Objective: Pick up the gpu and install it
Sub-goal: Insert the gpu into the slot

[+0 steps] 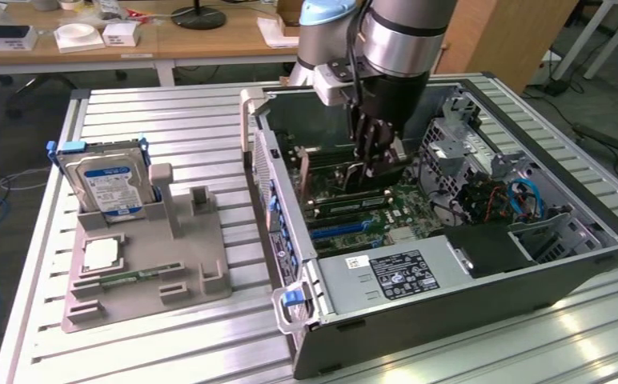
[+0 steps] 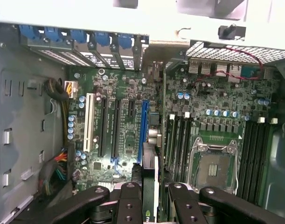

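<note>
holding one gpu (image 2: 149, 186) edge-on, gripper (image 2: 154, 198) clenched on it, above one motherboard (image 2: 128, 135), one computer case (image 1: 565, 264)

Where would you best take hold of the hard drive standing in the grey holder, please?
I'd grip the hard drive near its top edge, coming straight down from above and pinching its two broad faces. It stands upright with its lower end seated in the holder, so the upper part is what stands free.
</note>
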Action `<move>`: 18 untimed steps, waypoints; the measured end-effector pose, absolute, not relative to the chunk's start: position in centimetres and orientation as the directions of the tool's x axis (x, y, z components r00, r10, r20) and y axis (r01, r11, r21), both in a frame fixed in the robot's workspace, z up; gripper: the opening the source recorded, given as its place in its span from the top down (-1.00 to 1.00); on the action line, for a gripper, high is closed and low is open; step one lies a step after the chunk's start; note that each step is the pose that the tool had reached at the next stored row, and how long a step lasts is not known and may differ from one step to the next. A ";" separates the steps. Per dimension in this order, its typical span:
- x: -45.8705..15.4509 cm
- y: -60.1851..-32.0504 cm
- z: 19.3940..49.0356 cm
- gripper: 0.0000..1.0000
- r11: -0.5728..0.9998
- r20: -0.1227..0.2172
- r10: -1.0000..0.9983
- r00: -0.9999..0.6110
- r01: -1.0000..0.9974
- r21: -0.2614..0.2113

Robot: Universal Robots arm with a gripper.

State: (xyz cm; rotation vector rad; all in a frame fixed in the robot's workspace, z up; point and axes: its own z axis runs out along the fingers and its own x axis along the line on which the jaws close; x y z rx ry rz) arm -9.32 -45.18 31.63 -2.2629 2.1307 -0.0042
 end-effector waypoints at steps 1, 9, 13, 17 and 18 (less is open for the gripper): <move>-9.4 -45.2 31.5 0.47 -0.060 -0.021 -0.998 0.060 -0.998 -0.026; -9.4 -45.4 30.6 0.47 -0.060 -0.021 -0.998 0.060 -0.998 -0.026; -9.6 -45.4 30.4 0.47 -0.060 -0.021 -0.998 0.060 -0.998 -0.026; -9.7 -45.4 30.1 0.47 -0.060 -0.021 -0.998 0.061 -0.998 -0.026; -9.7 -45.4 30.0 0.47 -0.060 -0.021 -0.998 0.061 -0.998 -0.026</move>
